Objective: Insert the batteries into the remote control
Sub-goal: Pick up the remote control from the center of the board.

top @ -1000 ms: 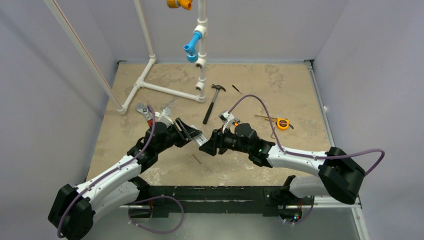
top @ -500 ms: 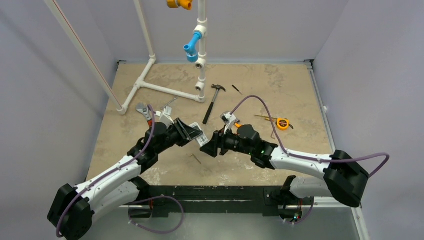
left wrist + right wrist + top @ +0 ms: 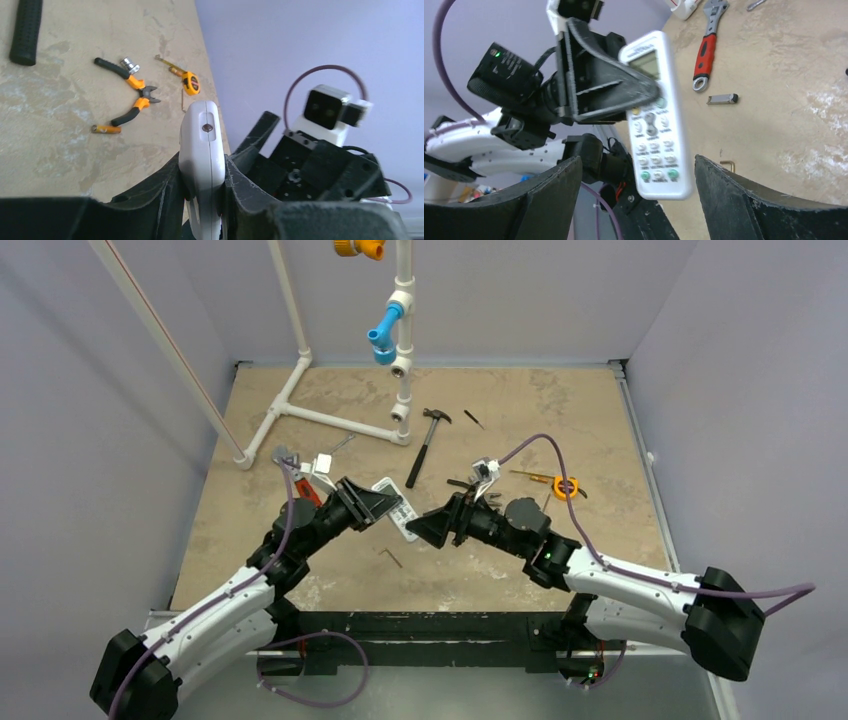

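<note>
Right claw [image 3: 423, 526] now wide, off the remote control [image 3: 655, 150]; left claw [image 3: 202, 172] tight on it.

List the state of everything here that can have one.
Remote, held clear of the table.
Left gripper, shut on the remote.
Right gripper, open, holding nothing.
Pliers, lying flat, handles spread.
Tape measure, some tape pulled out.
</note>
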